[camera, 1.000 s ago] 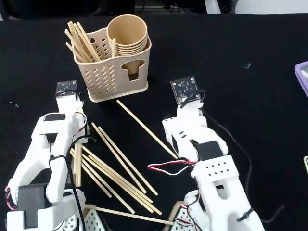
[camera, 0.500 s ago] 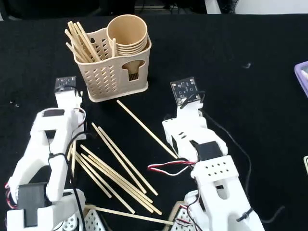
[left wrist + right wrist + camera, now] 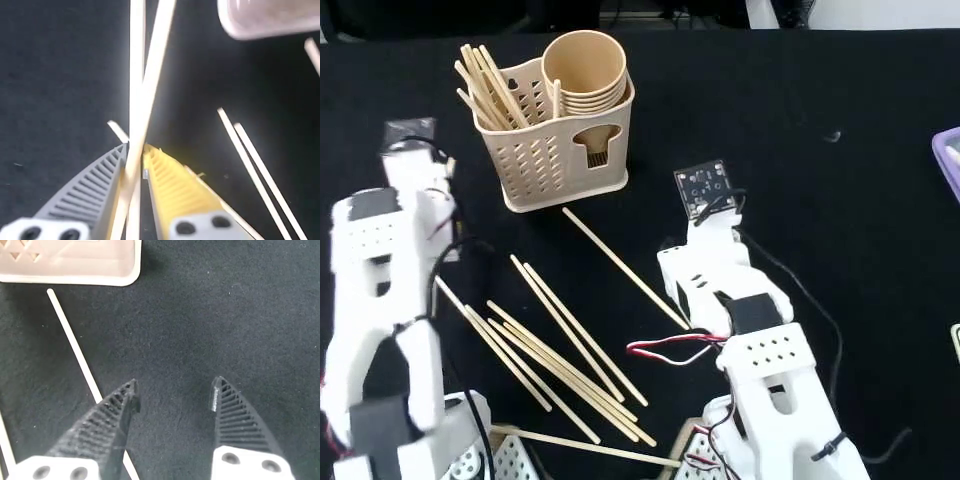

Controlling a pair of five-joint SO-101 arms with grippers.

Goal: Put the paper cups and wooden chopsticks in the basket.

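Observation:
The beige basket [image 3: 560, 150] stands at the back left, with stacked paper cups [image 3: 585, 65] and several wooden chopsticks [image 3: 485, 85] inside it. My left gripper [image 3: 135, 150] is shut on two crossed chopsticks [image 3: 142, 75], held above the black table beside the basket's corner [image 3: 270, 17]. The left arm [image 3: 385, 240] is raised left of the basket. Several loose chopsticks [image 3: 560, 350] lie fanned out between the arms. One single chopstick [image 3: 625, 268] lies slanted in front of the basket. My right gripper [image 3: 174, 385] hangs open over bare cloth beside that chopstick [image 3: 75, 347].
A purple container's edge [image 3: 948, 155] shows at the far right. One more chopstick [image 3: 585, 447] lies near the arm bases at the front. The black cloth right of the basket is open ground.
My left arm has lifted and swung left and away, taking the two chopsticks up off the table. The right arm has not moved.

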